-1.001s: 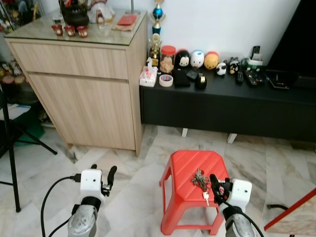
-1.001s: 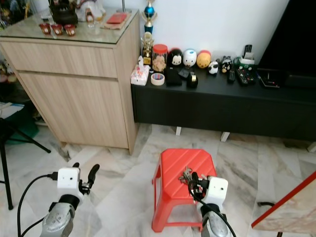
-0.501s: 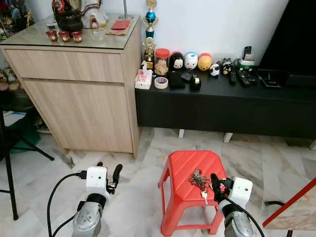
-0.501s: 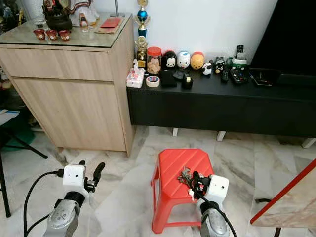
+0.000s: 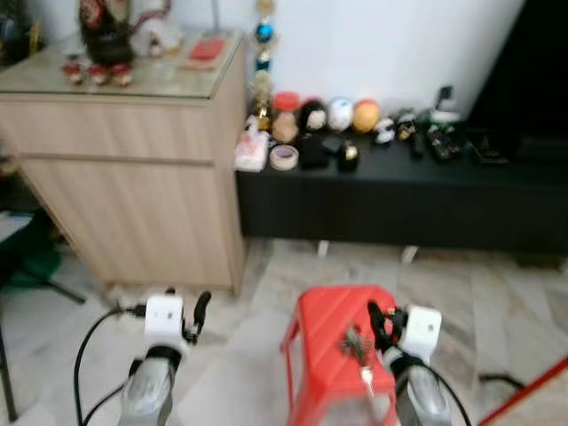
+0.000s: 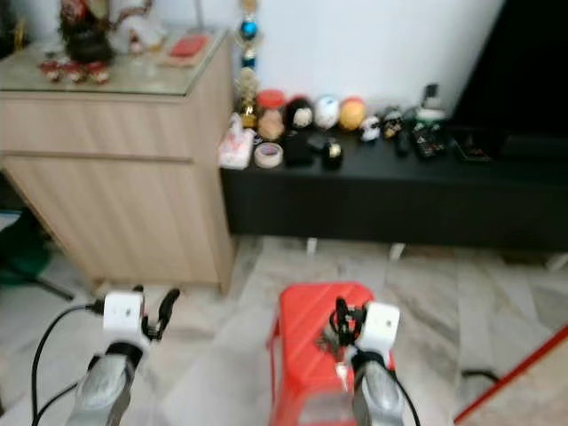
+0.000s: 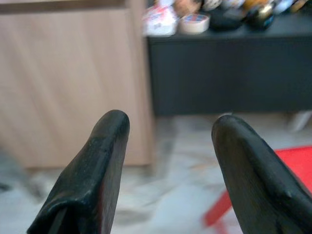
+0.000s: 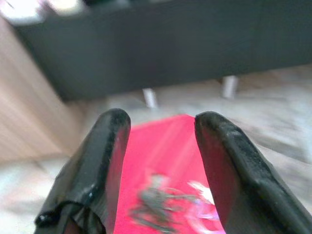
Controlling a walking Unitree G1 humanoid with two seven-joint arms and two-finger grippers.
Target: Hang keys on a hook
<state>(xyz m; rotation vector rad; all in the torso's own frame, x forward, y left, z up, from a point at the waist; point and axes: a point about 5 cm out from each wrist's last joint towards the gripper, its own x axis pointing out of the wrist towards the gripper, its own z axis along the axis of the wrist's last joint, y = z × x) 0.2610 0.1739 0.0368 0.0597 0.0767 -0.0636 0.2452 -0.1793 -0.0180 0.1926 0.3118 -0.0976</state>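
Marble floor point(image 5: 240, 337) runs out to a wooden cabinet point(image 5: 133, 177) and a low black console point(image 5: 399, 191) crowded with trinkets. Before me a red plastic stool point(image 5: 333, 342) carries the bunch of keys point(image 5: 357, 344) on its seat, handy for picking. My right gripper point(image 5: 377, 319) hovers just over them, fingers spread and empty, not yet lined up to close. My left gripper point(image 5: 197, 312) waits aside over the floor, parted too, holding nothing.

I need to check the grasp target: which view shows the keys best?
The left eye view: the keys lie whole on the red stool, beside the right gripper. The right eye view shows them partly behind that gripper; the right wrist view shows them blurred between its open fingers.
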